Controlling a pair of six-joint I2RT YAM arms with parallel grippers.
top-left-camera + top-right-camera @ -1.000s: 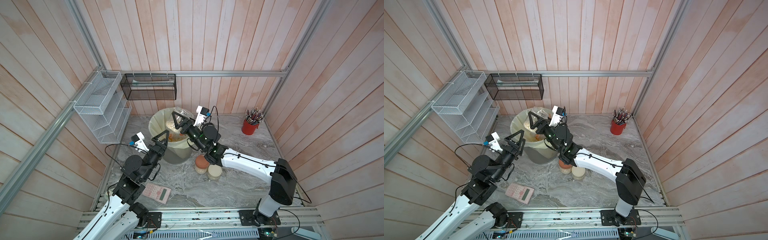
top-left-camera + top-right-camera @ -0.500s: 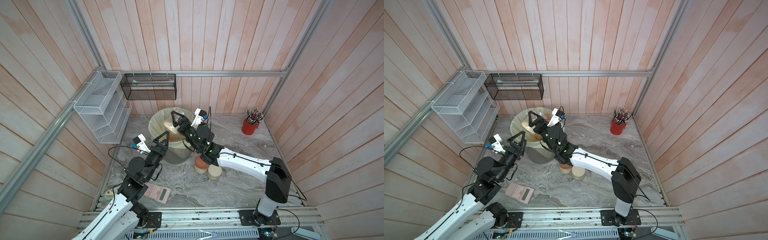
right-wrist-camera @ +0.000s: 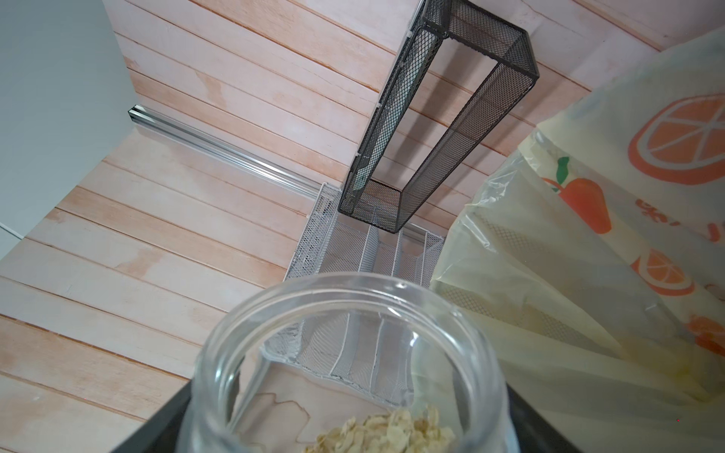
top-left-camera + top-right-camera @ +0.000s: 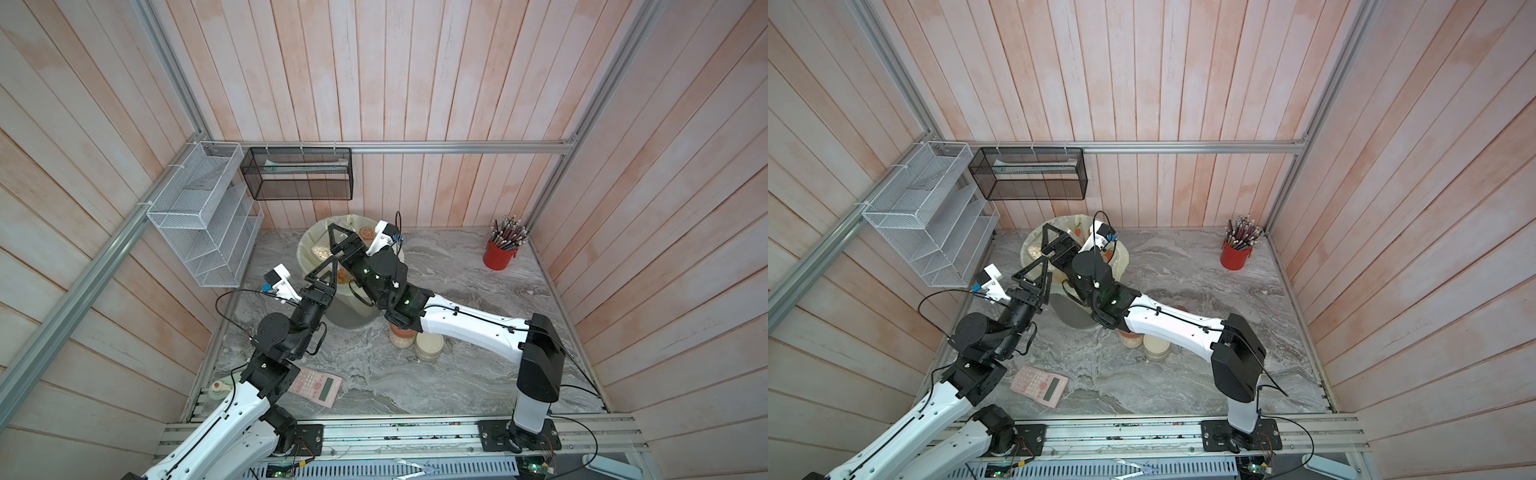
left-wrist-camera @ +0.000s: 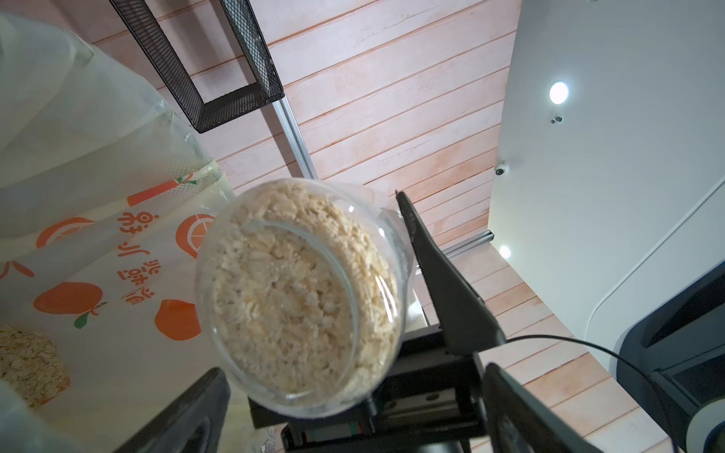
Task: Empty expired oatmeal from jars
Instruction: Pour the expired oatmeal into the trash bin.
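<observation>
The oatmeal (image 3: pixel 384 433) lies mostly inside an uncapped clear jar (image 5: pixel 302 298), packed against its base and lower wall. The mouth slants up and away, not down, so nothing is pouring. The right claw (image 4: pixel 332 245) grips this jar by its sides above the bin (image 4: pixel 349 318), over the opening of the bin's orange-print liner (image 5: pixel 117 333). A small heap of oat flakes (image 5: pixel 27 364) already lies in the liner, so I judge some emptying done, though I cannot tell which jar it came from. The left claw (image 4: pixel 326 272) is wide open and empty at the bin's near rim, close below the held jar, and no lid shows in it. On the worktop (image 4: pixel 457 266) near the bin's base, partly under the right forearm, stand a terracotta-lidded jar (image 4: pixel 401 337) and, just beside it, a cream-lidded jar (image 4: pixel 429 344). Both are capped, with pale contents showing through the glass. By my reckoning the task is early. The held jar needs tipping mouth-down over the bin until it is clear. The two capped jars then need unscrewing and emptying in turn.
</observation>
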